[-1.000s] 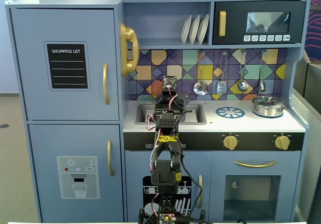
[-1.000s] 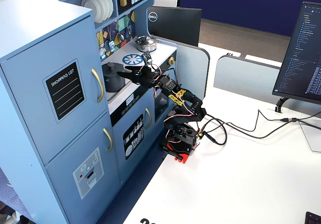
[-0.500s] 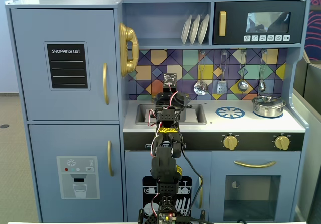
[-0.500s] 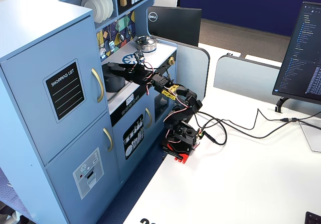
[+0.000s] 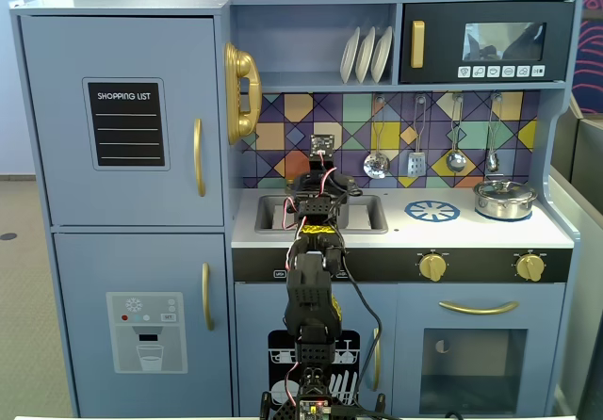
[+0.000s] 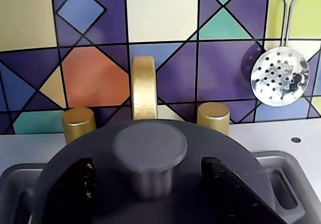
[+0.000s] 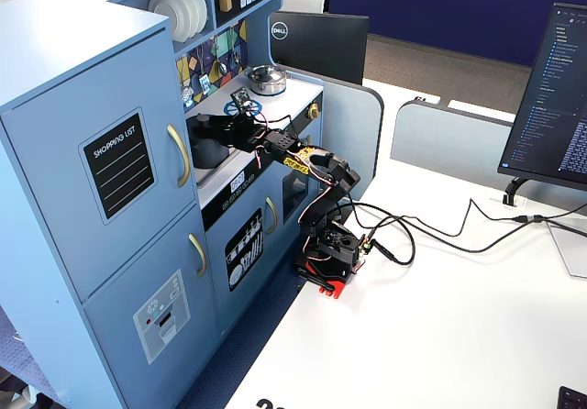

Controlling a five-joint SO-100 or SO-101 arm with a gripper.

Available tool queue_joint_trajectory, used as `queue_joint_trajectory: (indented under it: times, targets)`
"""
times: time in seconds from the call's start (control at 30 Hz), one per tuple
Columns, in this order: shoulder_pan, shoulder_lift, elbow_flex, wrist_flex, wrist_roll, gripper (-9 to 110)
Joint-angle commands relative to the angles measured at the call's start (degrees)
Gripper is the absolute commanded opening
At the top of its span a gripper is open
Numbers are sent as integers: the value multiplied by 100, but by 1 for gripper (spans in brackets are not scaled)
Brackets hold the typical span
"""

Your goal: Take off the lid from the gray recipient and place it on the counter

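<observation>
Lid (image 6: 150, 184): on the gray pot (image 7: 209, 143) in the sink, not yet lifted.
Pincer (image 6: 150, 181): spread wide, one finger (image 6: 75, 181) each side of the lid's knob, gripping nothing.
Left: clench, lift, set lid on the bench (image 5: 471, 230).

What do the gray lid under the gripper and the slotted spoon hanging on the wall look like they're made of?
The lid looks like matte plastic or painted wood: an even, dull gray with no glare on its knob; I can't tell which. The slotted spoon appears to be polished metal, with bright reflections on its perforated bowl and thin wire handle. The gripper straddles the knob, jaws apart.
</observation>
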Motion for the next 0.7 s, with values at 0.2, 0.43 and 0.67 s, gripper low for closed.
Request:
queue_joint_trajectory:
  times: [0.2, 0.43, 0.67]
  targets:
    - [-70, -352, -712, -211, -26, 8]
    - [-185, -343, -844, -448, 18, 0]
    - [35, -255, -1371, -624, -26, 0]
